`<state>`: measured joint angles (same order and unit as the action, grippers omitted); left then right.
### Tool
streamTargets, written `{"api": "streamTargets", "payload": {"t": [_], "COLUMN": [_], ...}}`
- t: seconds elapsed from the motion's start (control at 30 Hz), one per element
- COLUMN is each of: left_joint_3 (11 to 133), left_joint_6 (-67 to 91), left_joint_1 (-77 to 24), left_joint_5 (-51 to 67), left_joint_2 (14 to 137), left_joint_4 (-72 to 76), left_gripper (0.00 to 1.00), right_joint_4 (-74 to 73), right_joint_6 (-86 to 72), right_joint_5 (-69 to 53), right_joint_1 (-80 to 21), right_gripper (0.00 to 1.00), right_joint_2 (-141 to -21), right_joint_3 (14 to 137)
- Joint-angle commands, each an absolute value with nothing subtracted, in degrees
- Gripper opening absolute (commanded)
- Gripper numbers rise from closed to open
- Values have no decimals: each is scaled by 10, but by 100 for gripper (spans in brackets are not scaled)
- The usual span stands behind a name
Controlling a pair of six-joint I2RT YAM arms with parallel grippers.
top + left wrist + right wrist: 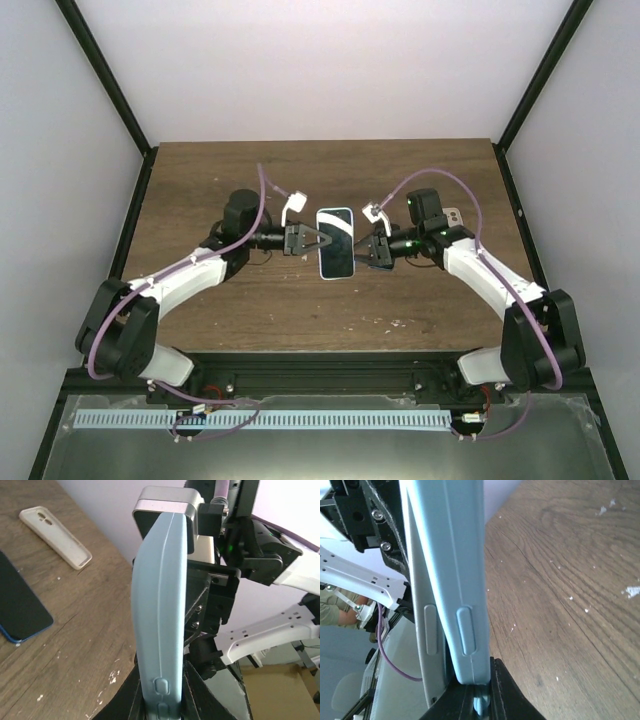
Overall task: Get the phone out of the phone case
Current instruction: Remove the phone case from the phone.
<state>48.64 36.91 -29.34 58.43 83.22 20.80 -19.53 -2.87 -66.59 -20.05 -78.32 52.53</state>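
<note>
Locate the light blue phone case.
Top view: the light blue phone case is over the wooden table's centre, gripped between the left pincer and right pincer.

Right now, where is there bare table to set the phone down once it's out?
The far strip of table beyond the held phone is bare, as is the near strip in front of it. Crowded on the right: a dark phone and an empty case lie by the right pincer.
</note>
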Motion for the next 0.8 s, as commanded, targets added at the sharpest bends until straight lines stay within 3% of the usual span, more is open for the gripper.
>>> {"api": "streamTargets", "payload": {"t": [0.0,0.13,0.23,0.37,0.47,0.63,0.77], "left_joint_3": [445,400,363,342,351,352,373], "left_joint_6": [400,441,442,411,373,359,348], "left_joint_1": [-327,-328,-329,-333,-358,-408,-473], "left_joint_5": [430,402,358,247,142,51,-45], "left_joint_2": [848,845,815,754,720,691,686], "left_joint_4": [205,266,264,151,39,-13,-65], "left_gripper": [4,29,39,48,51,50,50], "right_joint_4": [-120,-98,-78,-97,-138,-219,-265], "right_joint_6": [-41,-62,-80,-93,-104,-135,-131], "right_joint_5": [-689,-654,-603,-577,-541,-419,-462], "right_joint_1": [-235,-235,-235,-235,-235,-235,-235], "right_gripper": [1,1,1,1,1,1,1], "right_joint_2": [-750,-744,-718,-724,-740,-756,-782], "right_joint_3": [512,472,428,417,433,454,481]}}
